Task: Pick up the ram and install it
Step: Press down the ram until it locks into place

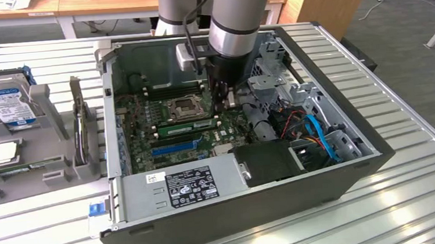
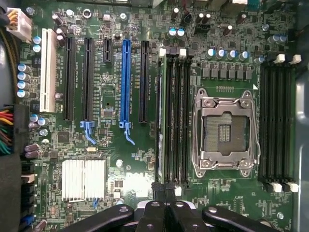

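A long green ram stick (image 1: 189, 125) sits on edge in a memory slot beside the CPU socket (image 1: 182, 107), inside the open computer case (image 1: 359, 146). In the wrist view the ram (image 2: 162, 121) shows edge-on in the outermost slot of the bank next to the socket (image 2: 223, 131). My gripper (image 1: 224, 100) hangs straight down inside the case, just above the ram's end on the exterior view's right. Its black fingers (image 2: 155, 212) are pressed together with nothing between them, so the gripper (image 2: 167, 209) is shut. A second green stick (image 1: 33, 166) lies in the grey holder outside the case.
The grey holder (image 1: 46, 112) on the exterior view's left carries a blue-labelled hard drive (image 1: 4, 104) and an upright expansion card (image 1: 80, 130). The power supply (image 1: 183, 186), drive cage (image 1: 277, 88) and blue cables (image 1: 324, 140) crowd the case. A second bank of empty slots (image 2: 277, 125) lies beyond the socket.
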You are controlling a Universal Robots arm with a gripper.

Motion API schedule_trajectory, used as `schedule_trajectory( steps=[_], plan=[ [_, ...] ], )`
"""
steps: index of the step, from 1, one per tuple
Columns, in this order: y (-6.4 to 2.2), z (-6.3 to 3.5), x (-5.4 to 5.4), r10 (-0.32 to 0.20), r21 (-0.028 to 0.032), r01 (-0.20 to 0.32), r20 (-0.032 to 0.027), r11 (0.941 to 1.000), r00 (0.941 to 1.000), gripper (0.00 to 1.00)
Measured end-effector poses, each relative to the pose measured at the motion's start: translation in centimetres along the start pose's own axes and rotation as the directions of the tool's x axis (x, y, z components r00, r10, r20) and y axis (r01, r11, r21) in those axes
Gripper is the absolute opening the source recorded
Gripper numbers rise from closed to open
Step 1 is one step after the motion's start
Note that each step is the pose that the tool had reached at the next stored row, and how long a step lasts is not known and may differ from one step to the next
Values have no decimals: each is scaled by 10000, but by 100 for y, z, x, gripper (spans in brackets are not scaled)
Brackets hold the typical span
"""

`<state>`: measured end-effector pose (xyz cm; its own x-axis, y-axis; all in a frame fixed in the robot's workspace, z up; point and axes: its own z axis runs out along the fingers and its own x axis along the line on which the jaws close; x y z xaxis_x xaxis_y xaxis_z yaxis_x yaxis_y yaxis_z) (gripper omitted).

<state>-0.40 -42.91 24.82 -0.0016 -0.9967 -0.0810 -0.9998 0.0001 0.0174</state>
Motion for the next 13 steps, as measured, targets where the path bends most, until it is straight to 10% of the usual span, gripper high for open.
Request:
schedule_trajectory(
  steps=[13],
  plan=[
    [-1, 89, 7, -2, 21, 2, 0, 10000, 10000, 10]
  ],
)
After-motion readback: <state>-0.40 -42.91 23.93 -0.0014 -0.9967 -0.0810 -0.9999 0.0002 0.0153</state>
